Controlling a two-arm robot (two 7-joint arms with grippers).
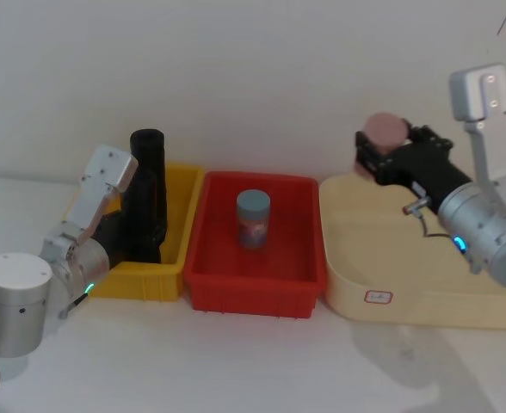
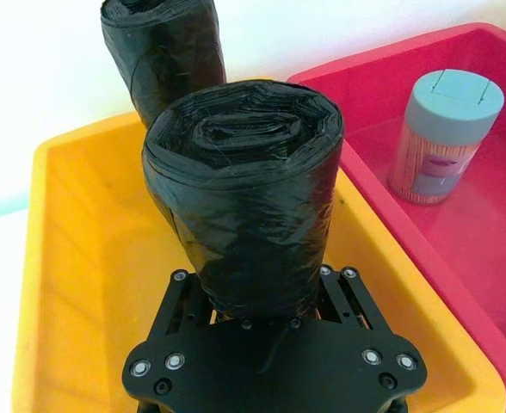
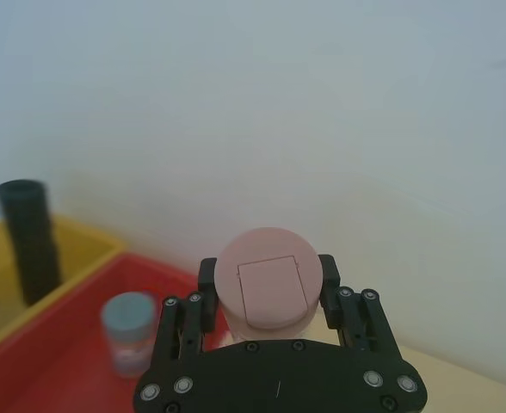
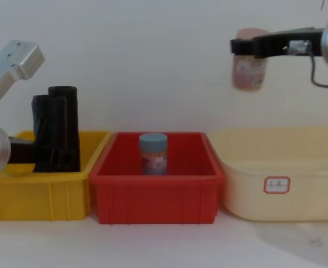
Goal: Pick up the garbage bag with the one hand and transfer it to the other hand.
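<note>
The garbage bag (image 2: 244, 198), a thick wrinkled black roll, stands upright in the yellow bin (image 1: 171, 267). My left gripper (image 2: 262, 297), on the arm with the green ring, is shut around its lower part. From the head the same roll (image 1: 141, 215) and left gripper (image 1: 126, 231) show at the bin's left side. From the chest the bag (image 4: 44, 134) is the left one of two rolls. Raised above the cream tub (image 1: 356, 258), my right gripper (image 1: 375, 153) on the blue-ringed arm is shut on a pink-capped jar (image 3: 268, 288).
A slimmer black roll (image 1: 148, 159) stands just behind the bag in the yellow bin. The red bin (image 1: 253, 297) in the middle holds a blue-capped jar (image 1: 253, 219). A white wall rises close behind the three bins.
</note>
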